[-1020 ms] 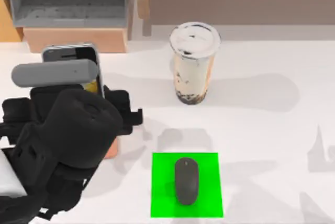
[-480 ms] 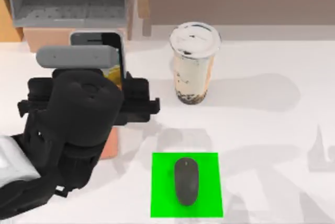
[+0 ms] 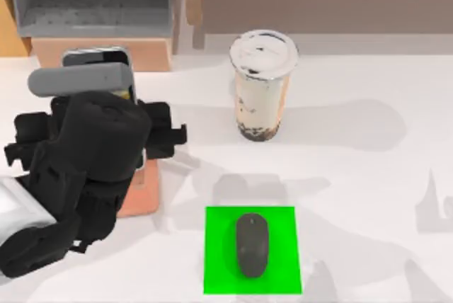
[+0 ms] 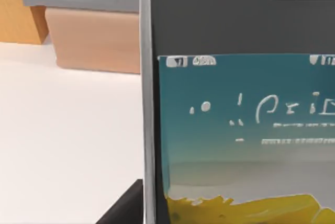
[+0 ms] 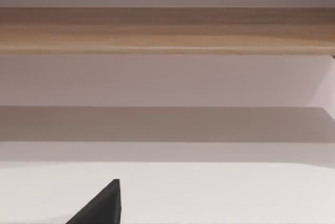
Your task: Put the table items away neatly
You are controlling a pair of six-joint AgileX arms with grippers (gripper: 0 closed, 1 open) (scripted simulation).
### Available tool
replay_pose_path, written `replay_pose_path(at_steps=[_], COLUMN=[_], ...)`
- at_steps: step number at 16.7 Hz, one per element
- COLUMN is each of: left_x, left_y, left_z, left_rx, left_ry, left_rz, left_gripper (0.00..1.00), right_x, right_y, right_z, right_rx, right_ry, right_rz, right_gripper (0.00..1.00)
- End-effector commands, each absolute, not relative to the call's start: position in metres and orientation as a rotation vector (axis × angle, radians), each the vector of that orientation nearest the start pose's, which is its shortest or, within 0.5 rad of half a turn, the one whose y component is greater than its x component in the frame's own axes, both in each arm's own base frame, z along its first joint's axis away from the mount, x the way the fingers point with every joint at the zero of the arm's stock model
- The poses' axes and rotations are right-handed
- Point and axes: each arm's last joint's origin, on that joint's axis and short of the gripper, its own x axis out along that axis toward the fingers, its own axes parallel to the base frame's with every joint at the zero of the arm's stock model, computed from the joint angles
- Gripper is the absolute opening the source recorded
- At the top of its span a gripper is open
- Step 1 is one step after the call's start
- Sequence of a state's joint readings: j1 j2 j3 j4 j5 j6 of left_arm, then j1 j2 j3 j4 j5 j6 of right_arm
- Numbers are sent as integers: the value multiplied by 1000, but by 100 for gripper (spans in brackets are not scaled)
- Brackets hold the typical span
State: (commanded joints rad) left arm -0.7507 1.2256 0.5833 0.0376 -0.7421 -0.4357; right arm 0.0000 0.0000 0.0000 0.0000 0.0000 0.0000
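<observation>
My left arm has swung back toward the table's left since half a second ago, carrying the smartphone (image 3: pixel 106 59) with it; cup and mouse have not budged. From above, my left gripper (image 3: pixel 131 129) is clamped on the phone, which stands upright over the salmon-pink stand (image 3: pixel 145 193) at the left of the white table (image 3: pixel 368 175). Whether the phone touches the stand, I cannot tell. The milk-tea cup (image 3: pixel 262 83) stands upright mid-table, well apart from my arm. The mouse (image 3: pixel 252 245) lies on the bright green square (image 3: pixel 219 275), nearer the front edge.

On to the left wrist view: the smartphone (image 4: pixel 241 130) is right up close, silver edge upright, colourful screen lit, a wooden block (image 4: pixel 94 38) beyond it on the tabletop.

Right wrist view: a wooden rail (image 5: pixel 167 30) past the white surface, and a dark fingertip (image 5: pixel 102 205) of my right gripper; wide or narrow, I cannot tell.
</observation>
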Motion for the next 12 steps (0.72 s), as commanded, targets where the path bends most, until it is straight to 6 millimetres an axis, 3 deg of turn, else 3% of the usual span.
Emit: replay_pose_path(at_steps=[12], left_x=[192], left_y=[-150], left_z=[198], left_rx=[-24], left_ry=[436], left_rz=[94], left_gripper=[90], right_x=[106], right_y=[-1], right_z=[160], right_rx=[0], right_ry=[0], right_rz=[0], right_gripper=[100])
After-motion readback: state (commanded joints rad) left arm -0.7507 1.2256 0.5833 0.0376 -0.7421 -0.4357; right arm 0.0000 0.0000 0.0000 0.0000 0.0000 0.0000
